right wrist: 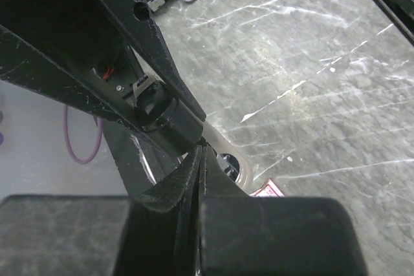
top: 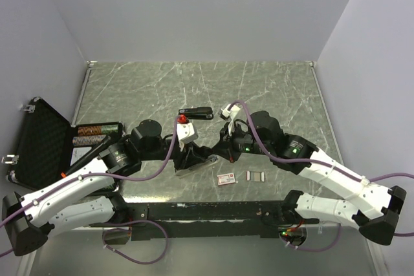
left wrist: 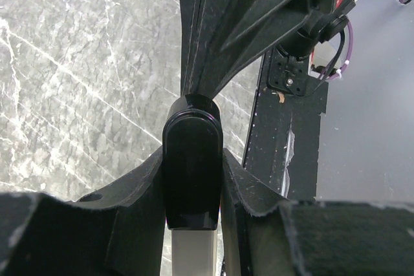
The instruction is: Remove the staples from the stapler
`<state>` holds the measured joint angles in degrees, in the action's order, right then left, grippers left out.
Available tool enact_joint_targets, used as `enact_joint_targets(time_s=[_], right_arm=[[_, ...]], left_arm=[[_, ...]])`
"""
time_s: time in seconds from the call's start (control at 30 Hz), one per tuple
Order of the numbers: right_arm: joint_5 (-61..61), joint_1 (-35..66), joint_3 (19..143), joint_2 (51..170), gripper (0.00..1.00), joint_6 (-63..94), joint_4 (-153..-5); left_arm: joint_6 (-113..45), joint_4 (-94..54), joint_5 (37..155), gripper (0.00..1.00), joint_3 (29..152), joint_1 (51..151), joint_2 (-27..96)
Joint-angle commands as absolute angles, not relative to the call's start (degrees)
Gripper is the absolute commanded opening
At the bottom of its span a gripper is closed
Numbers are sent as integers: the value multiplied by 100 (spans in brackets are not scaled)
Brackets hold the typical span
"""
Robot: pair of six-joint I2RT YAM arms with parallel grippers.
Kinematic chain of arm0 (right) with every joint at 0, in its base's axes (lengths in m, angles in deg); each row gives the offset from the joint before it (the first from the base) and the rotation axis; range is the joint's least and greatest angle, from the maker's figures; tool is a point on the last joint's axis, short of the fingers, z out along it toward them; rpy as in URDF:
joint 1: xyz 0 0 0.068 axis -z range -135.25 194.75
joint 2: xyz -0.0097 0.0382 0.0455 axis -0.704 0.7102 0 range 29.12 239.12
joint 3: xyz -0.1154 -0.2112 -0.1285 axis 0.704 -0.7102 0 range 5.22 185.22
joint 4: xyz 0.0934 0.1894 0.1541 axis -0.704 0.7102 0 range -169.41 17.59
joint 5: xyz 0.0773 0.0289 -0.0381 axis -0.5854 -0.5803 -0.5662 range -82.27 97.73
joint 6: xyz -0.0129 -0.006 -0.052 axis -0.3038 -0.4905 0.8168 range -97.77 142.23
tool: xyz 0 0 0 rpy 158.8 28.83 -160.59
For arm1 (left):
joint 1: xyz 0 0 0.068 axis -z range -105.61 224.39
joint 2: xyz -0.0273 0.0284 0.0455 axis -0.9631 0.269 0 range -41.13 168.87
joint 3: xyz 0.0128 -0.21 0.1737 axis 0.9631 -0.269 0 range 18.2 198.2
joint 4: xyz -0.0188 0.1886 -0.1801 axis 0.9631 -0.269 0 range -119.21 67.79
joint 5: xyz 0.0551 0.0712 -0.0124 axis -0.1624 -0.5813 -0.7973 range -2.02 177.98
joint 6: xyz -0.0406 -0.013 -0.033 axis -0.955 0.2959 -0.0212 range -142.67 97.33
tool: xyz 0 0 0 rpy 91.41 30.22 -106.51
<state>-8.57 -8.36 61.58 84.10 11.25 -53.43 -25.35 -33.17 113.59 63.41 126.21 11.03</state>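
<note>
1. We see the left gripper (left wrist: 192,176) clamped on the black stapler (left wrist: 191,137), held over mid-table.
2. The right gripper (right wrist: 202,156) has its fingers pressed together, tips against the stapler.
3. The staples (top: 256,176) lie on the table (top: 272,95) near its front edge, just right of a red-and-white box (top: 226,179).
4. An open black case (top: 39,147) sits at the left edge; marbled tabletop runs back to the walls.

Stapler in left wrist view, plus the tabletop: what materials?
Stapler: likely glossy black plastic cap, given soft highlights on its rounded end, over a matte silvery metal rail. Tabletop: grey-green marble pattern with white veins; real stone or printed laminate, cannot tell.
</note>
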Motion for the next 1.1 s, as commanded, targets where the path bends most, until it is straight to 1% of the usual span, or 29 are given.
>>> enact_joint_targets(time_s=[0.0, 0.27, 0.53, 0.73, 0.9, 1.07], right_arm=[[-967, -904, 6235, 8528, 0, 1002, -5682], [-994, -948, 6025, 8616, 0, 861, -5893], [-669, -966, 5761, 8730, 0, 782, -6033], [-362, -1001, 5454, 8984, 0, 650, -6455], [-124, -1001, 5181, 9213, 0, 448, -7017], [131, -1001, 5066, 9468, 0, 316, -7422]], left_arm=[[-2618, -2713, 11347, 1, 6575, 12651, 1011], [-2768, -2467, 11181, 1, 6487, 12651, 897], [-2970, -2082, 11093, 1, 6522, 12660, 853], [-3251, -1588, 10583, 1, 6425, 12730, 765], [-3304, -1465, 10021, 1, 6320, 12757, 686], [-3401, -1333, 9774, 1, 6214, 12757, 580]])
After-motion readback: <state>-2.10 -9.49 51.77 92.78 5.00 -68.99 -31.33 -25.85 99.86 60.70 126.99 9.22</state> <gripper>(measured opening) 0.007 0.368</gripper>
